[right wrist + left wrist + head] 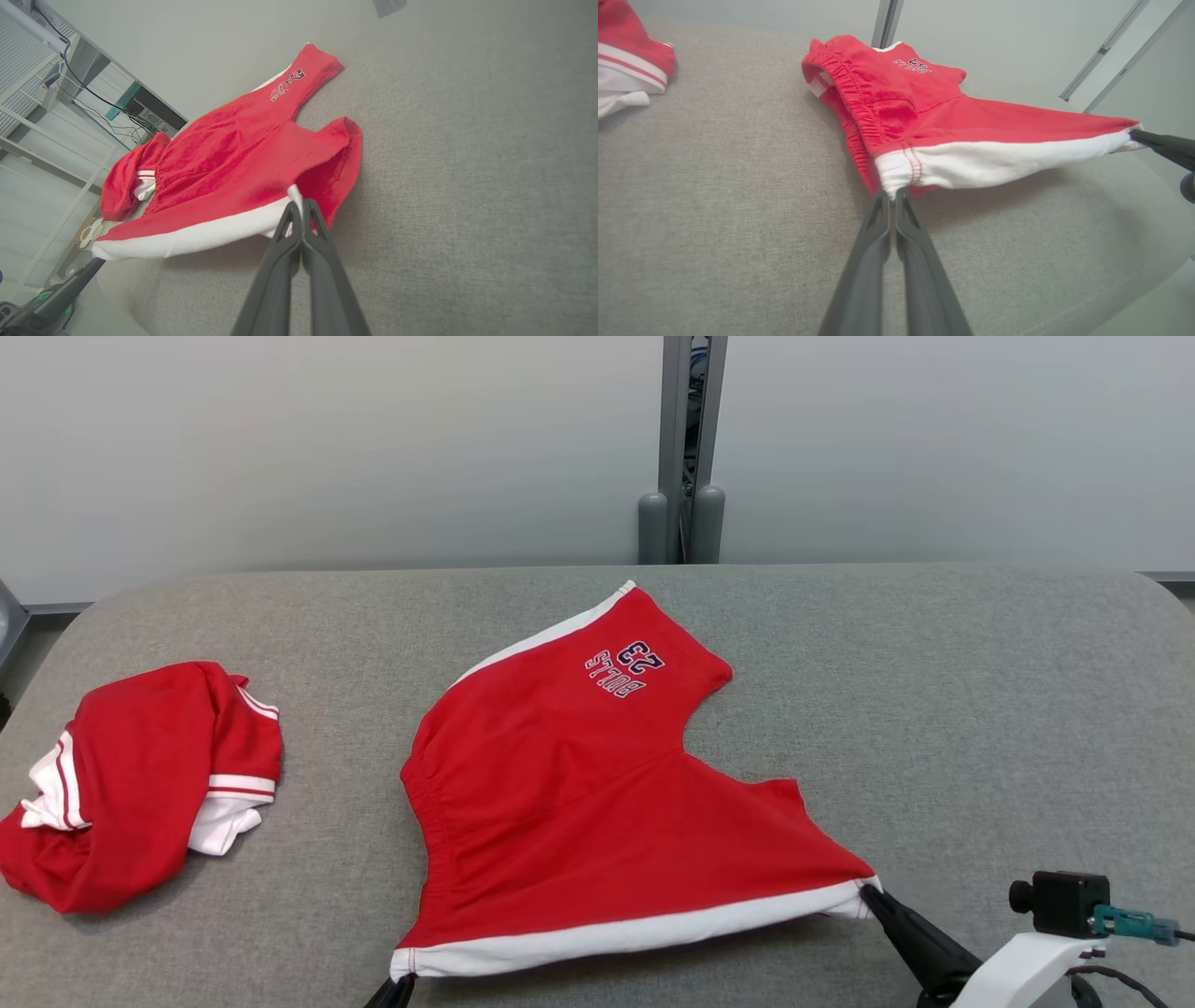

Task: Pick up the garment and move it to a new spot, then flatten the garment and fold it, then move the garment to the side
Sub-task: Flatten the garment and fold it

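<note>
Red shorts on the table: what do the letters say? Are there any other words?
"BULLS": on the red shorts, upside down in the head view.
"23": right by it, on the same leg.
The crumpled red garment shows no writing.

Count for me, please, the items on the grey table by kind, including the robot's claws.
red shorts: 1
crumpled red-and-white garment: 1
Claws: 2, the left claw and the right claw, each shut on a corner of the shorts' white-trimmed edge
Total: 4
</note>
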Tool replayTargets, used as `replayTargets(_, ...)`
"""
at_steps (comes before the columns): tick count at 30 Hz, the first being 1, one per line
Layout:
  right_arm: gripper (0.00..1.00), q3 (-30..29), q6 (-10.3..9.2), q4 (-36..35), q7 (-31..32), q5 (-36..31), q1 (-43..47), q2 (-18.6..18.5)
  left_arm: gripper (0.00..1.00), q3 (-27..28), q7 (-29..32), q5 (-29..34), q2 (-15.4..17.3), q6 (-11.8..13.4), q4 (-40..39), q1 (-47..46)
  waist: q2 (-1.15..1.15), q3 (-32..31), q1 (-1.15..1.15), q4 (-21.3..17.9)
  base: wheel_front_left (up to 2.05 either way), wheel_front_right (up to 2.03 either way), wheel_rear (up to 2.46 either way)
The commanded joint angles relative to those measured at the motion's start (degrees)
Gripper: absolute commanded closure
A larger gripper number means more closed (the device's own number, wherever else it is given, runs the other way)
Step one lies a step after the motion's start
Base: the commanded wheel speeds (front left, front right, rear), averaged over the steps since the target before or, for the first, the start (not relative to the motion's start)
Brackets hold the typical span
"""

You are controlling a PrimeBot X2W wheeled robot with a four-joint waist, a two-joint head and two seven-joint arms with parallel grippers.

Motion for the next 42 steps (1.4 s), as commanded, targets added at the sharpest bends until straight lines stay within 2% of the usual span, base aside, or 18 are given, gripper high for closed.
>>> replayTargets(1, 1.0, -0.65, 0.01, 0.2, 0.2, -1.4, 0.13, -0.29, 1.0, 0.5, -0.28, 0.55, 0.27, -0.08, 0.03, 0.25, 0.0, 0.07, 0.0, 0.08, 0.0, 0.0, 0.0)
replayTargets(11, 1.0, -7.39, 0.01, -0.12, -1.68, -10.51, -4.05, 2.96, 1.0, 2.66, -0.28, 4.57, -1.82, -0.08, -2.53, -2.93, 0.0, 1.29, 0.0, 1.03, 0.0, 0.0, 0.0)
replayTargets(20, 1.0, -7.8, 0.01, 6.34, 0.44, -17.05, -19.27, 6.9, 1.0, 1.52, -0.28, 5.56, -1.32, -0.07, -1.92, -13.13, 0.0, 4.96, 0.0, 3.03, 0.0, 0.0, 0.0)
replayTargets(23, 1.0, -6.7, 0.01, 10.92, 1.22, -18.44, -26.47, 8.18, 1.0, 1.85, -0.28, 5.02, -0.94, -0.07, -0.48, -17.5, 0.0, 7.05, 0.0, 3.58, 0.0, 0.0, 0.0)
replayTargets(24, 1.0, -6.7, 0.01, 10.92, 1.22, -18.44, -26.47, 8.18, 1.0, 1.85, -0.28, 5.02, -0.94, -0.07, -0.48, -17.5, 0.0, 7.05, 0.0, 3.58, 0.0, 0.0, 0.0)
replayTargets(25, 1.0, -5.68, 0.01, 14.55, 1.49, -20.05, -31.54, 8.46, 1.0, 1.9, -0.27, 4.21, -0.91, -0.07, 0.5, -20.23, 0.0, 8.77, 0.0, 4.1, 0.0, 0.0, 0.0)
replayTargets(32, 1.0, -2.27, 0.01, 26.51, 2.37, -20.79, -44.85, 11.88, 1.0, -0.59, -0.25, 2.24, -0.98, -0.07, 3.96, -28.71, 0.0, 14.19, 0.0, 6.33, 0.0, 0.0, 0.0)
replayTargets(35, 1.0, -1.11, 0.01, 32.53, 1.49, -20.84, -50.57, 12.84, 1.0, -2.1, -0.23, 1.18, -1.6, -0.08, 6.3, -33.13, 0.0, 16.77, 0.0, 7.75, 0.0, 0.0, 0.0)
replayTargets(36, 1.0, 0.23, 0.01, 36.42, 0.96, -22.24, -54.11, 12.95, 1.0, -2.8, -0.23, 0.38, -2.1, -0.08, 7.92, -35.63, 0.0, 18.5, 0.0, 8.72, 0.0, 0.0, 0.0)
replayTargets(42, 1.0, 2.1, 0.01, 45.41, -0.45, -22.16, -62.09, 14.82, 1.0, -3.76, -0.23, -1.21, -3.65, -0.08, 12.09, -41.23, 0.0, 22.75, 0.0, 10.67, 0.0, 0.0, 0.0)
